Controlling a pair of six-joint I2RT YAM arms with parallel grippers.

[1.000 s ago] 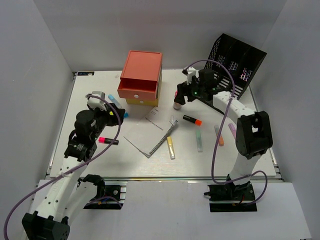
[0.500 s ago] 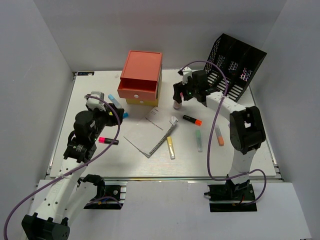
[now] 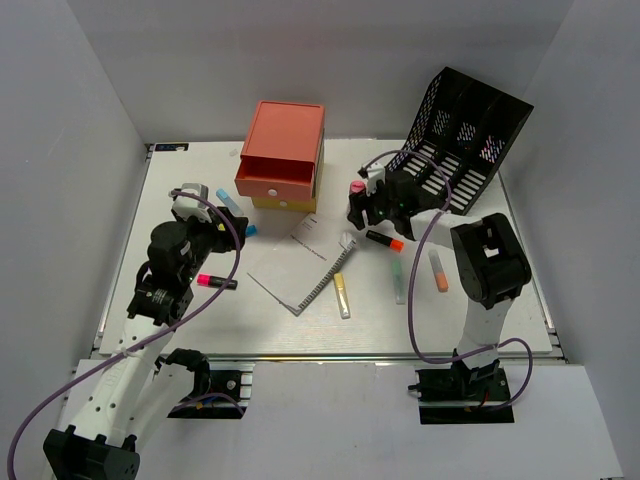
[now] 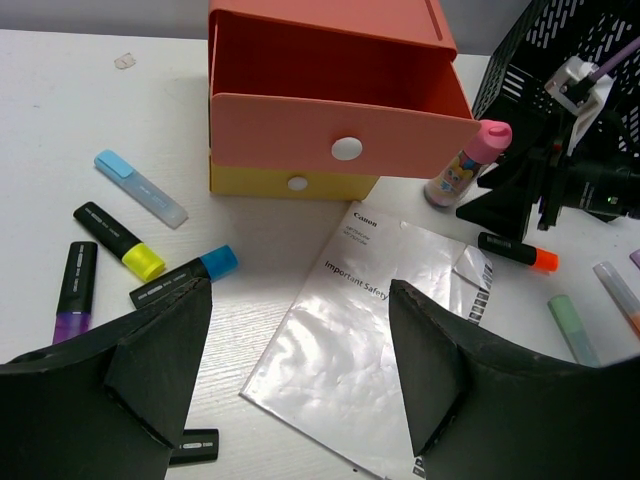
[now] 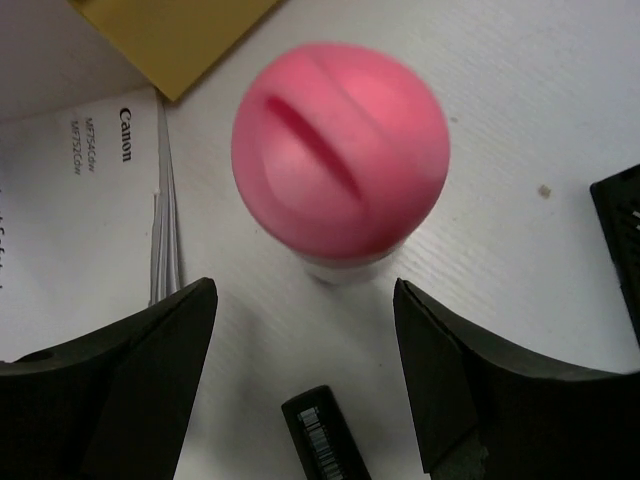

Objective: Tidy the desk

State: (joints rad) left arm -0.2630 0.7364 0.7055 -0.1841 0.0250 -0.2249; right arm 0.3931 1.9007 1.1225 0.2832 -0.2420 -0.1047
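Note:
The desk is a white tabletop scattered with markers. My right gripper is open and empty, just near of an upright pink-capped bottle. In the right wrist view the bottle's pink cap stands ahead of the open gripper, apart from both fingers. My left gripper hangs open and empty above the desk's left side, left of a plastic-sleeved Canon leaflet.
The orange-and-yellow drawer box stands at the back and the black mesh rack at the back right. A black-orange marker, yellow and green highlighters lie mid-desk. A pink marker and blue markers lie left.
My right gripper has come down close to the bottle, and the pink cap now shows beyond it. The left arm has not moved.

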